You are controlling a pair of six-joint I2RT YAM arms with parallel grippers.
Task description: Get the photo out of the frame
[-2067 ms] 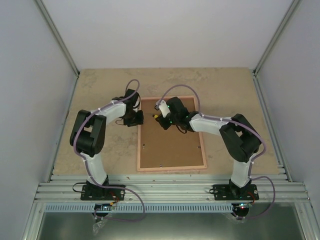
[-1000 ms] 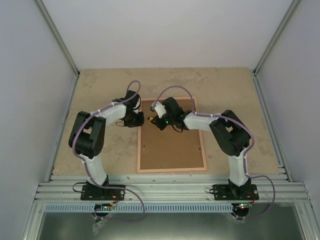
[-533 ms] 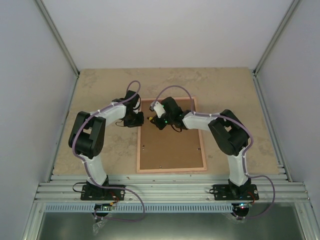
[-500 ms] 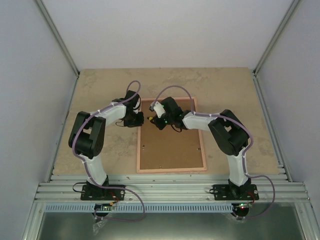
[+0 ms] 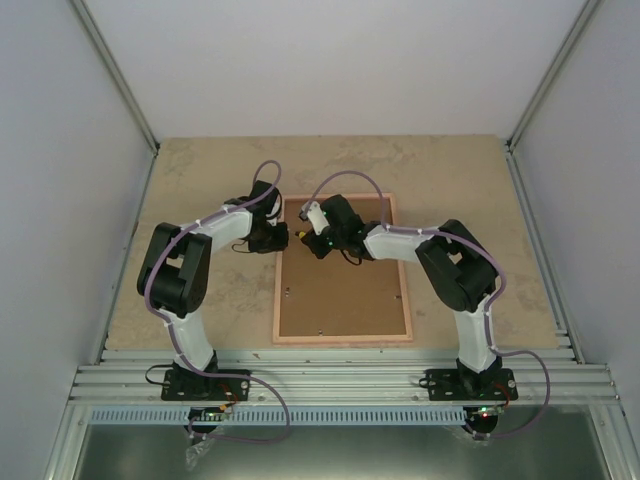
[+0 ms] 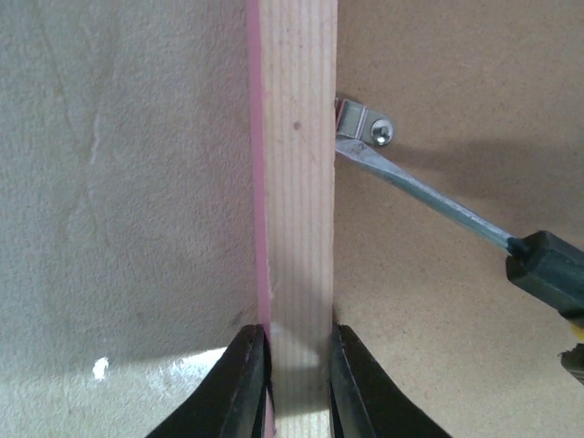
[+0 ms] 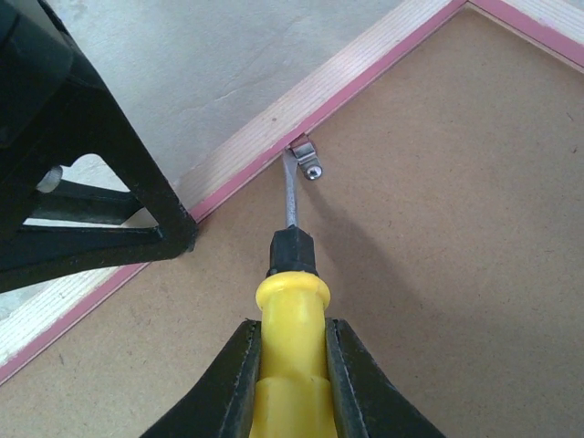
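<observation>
1. We find the frame (image 5: 342, 339) lying flat and face down on the beige table (image 5: 200, 180), long sides running away from the arm bases. Its brown backing board (image 5: 345, 290) faces up inside the pale wood and pink rails.
2. The photo is not visible in any view; only the back of the frame shows.
3. The left gripper (image 6: 297, 365) is closed narrowly on the frame's left rail, toward the far end. One finger sits against the outer pink edge, the other against the inner edge over the backing board. In the wrist view the rail fills the gap between the fingers.
4. The right gripper (image 7: 290, 365) is closed on the yellow handle of a screwdriver (image 7: 292, 310), with the fingers pressed to either side of the handle. It reaches over the far part of the backing board, close to the left gripper.
5. The screwdriver has a black collar and a bare steel shaft, angled toward the left rail.
6. The shaft's tip meets a small metal tab (image 6: 365, 126) with a screw head, fixed at the inner edge of the left rail. We cannot tell whether the tip is under the tab or just beside it.
7. The tab lies flat on the backing board, just beyond the left gripper's hold.
</observation>
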